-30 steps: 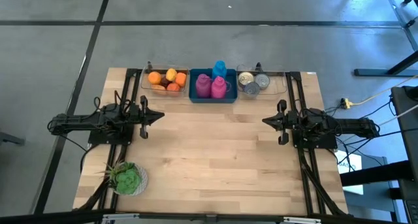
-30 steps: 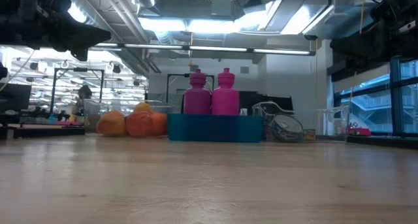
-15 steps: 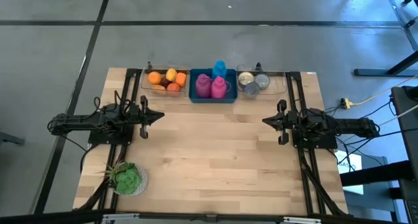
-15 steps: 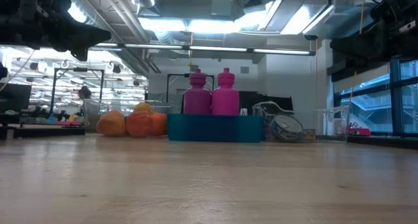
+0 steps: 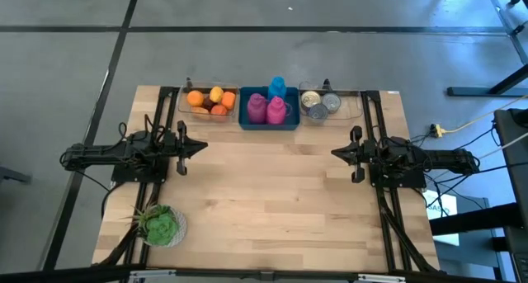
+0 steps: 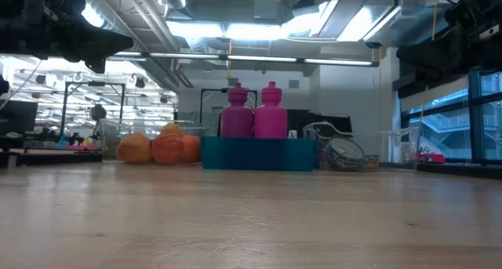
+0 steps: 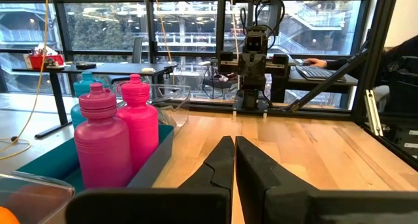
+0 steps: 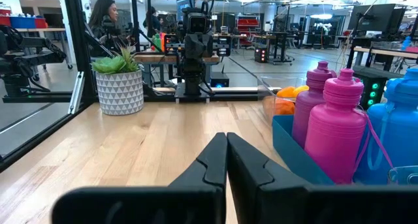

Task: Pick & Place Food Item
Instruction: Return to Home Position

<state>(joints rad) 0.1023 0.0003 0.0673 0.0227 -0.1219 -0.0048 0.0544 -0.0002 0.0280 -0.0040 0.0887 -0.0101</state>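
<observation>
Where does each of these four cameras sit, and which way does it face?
High view: overhead, looking straight down; left arm and right arm both show.
Low view: at table height, level toward the pink bottles; arm parts at top corners.
Left wrist view: on left arm, facing the right arm past its shut left pincer.
Right wrist view: opposite, facing the left arm past the shut right pincer.
All four share the pink bottles.

Beyond the left tool (image 6: pixel 118 41), on the bench (image 6: pixel 251 222): orange fruit (image 6: pixel 153 148) nearest it, two pink bottles (image 6: pixel 253 112) upright in a blue bin (image 6: pixel 259 154), a can (image 6: pixel 343 153) farthest.
</observation>
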